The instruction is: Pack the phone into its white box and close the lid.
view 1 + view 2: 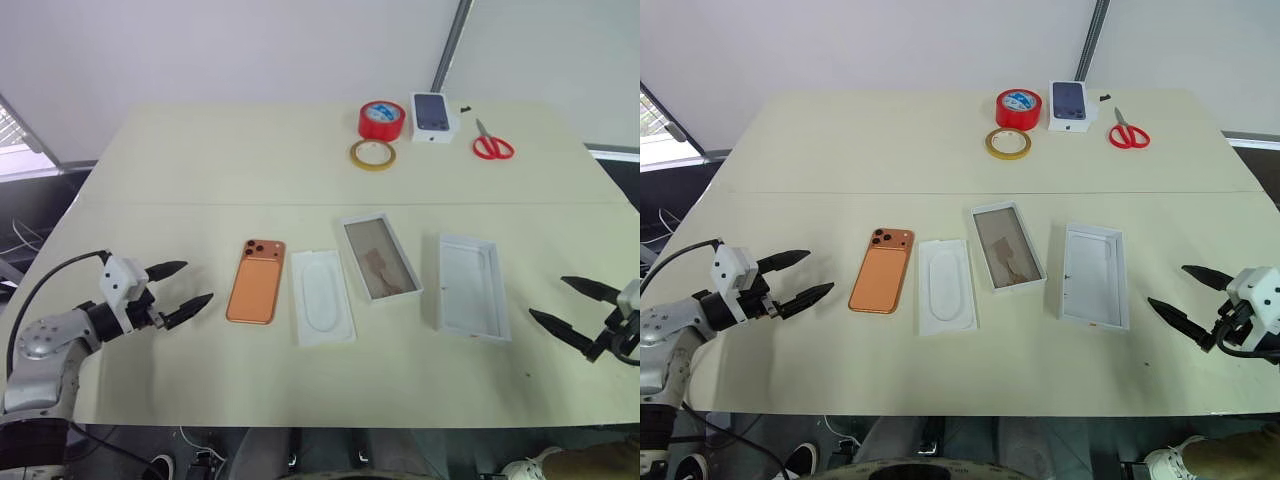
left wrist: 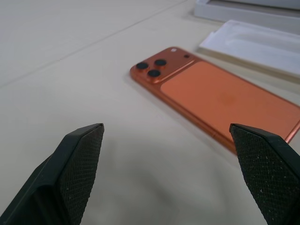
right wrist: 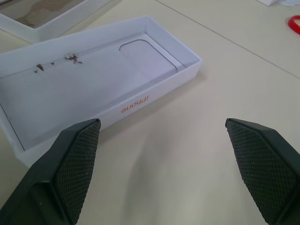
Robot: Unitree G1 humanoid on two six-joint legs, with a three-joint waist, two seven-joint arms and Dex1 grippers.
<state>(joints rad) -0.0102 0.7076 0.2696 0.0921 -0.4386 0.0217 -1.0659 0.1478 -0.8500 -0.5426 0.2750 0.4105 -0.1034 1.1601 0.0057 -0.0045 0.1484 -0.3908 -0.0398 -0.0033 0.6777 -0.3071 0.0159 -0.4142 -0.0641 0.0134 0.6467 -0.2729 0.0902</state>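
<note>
Phone (image 1: 256, 281) lying face down on the counter (image 1: 250, 160), camera bump at its far end, left of centre in the near row. Just right of it, flat white card (image 1: 322, 297) with an oval relief, close beside but apart from the phone. Next to the right, white box (image 1: 380, 257), open side up, brownish-grey floor showing, turned a little askew. Further right, lid (image 1: 472, 286), hollow side up, plain white inside with a few dark specks about midway along its left side, set apart from the box.

Left gripper (image 1: 190, 287) held low over the near left of the counter, pointing right toward the phone, jaws spread wide and grasping nothing; bare counter between its tips and the phone. Right gripper (image 1: 565, 305) at the near right edge, pointing left toward the lid, jaws likewise released and empty; open counter between it and the lid.

Card lay between phone and box on the direct line from one to the other.

At the far side, well away from the row: red tape roll (image 1: 382, 120), yellowish tape ring (image 1: 372, 154) just nearer than it, small white box (image 1: 433, 116) bearing a dark phone picture, and red-handled scissors (image 1: 491, 143) furthest right.
</note>
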